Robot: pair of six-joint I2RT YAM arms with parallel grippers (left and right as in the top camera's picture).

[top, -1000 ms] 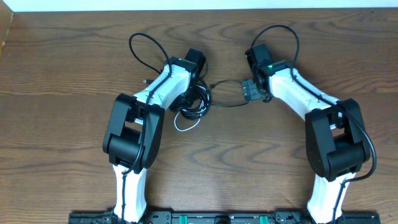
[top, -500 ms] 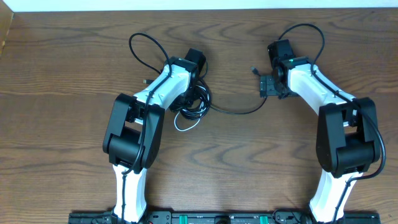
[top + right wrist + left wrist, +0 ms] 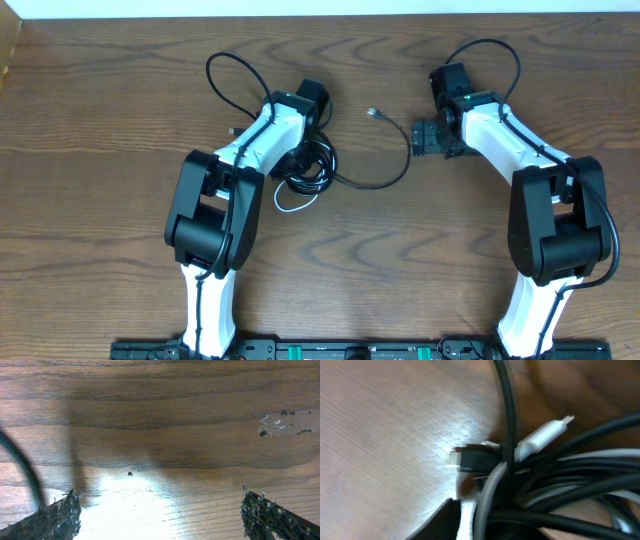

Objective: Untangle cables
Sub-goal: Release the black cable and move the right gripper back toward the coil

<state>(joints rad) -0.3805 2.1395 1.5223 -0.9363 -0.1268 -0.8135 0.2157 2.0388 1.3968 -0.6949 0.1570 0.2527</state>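
Now that the right gripper (image 3: 424,138) has let go and gapes empty, one black cable (image 3: 398,176) curls half-freed in the middle of the desk (image 3: 100,60); the other cables (image 3: 318,172) lie knotted under the left gripper (image 3: 303,158), whose jaws I cannot make out.

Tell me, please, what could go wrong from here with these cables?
1. The loose black cable runs back into the bundle under the left arm; pulling it further may tighten the tangle rather than free it.
2. In the left wrist view a black cord crosses over the black plug beside the white plug, so either plug could snag.
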